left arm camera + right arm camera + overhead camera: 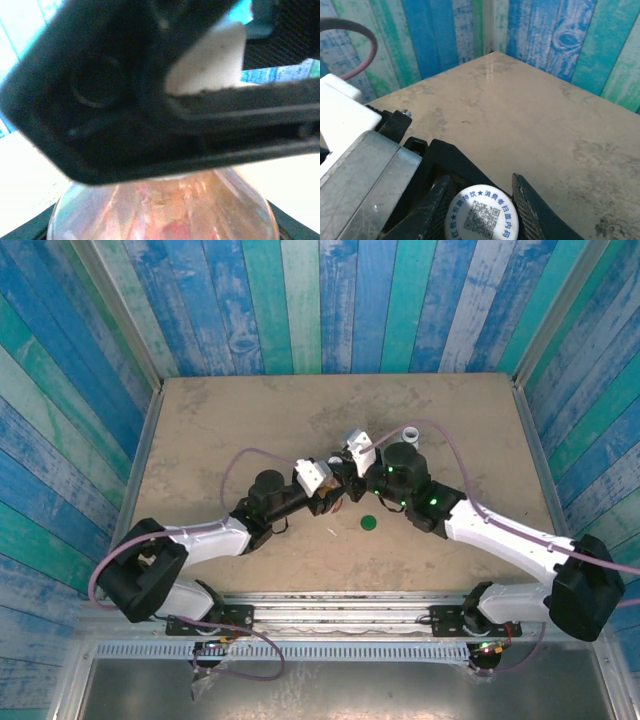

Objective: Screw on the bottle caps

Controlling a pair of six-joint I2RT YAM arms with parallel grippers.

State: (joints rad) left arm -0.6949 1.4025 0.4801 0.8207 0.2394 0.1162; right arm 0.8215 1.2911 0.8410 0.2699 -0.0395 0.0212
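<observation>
At the table's middle my left gripper [335, 498] is shut on the clear bottle [165, 212] of amber liquid, its dark fingers [292, 225] flanking the bottle's shoulders. Directly above the bottle hangs my right gripper [353, 480], its black body covering the bottle's neck in the left wrist view. The right gripper [481, 212] is shut on the white cap [481, 221], which has a QR code and blue print on top. The flat green cap [368, 523] lies loose on the table just in front of the grippers. The white bottle [411, 436] stands upright behind my right arm.
Blue and green plank walls [320, 300] close in the beige table [230, 420] on three sides. A small white scrap [331, 532] lies left of the green cap. Open table surface stretches across the back and the left.
</observation>
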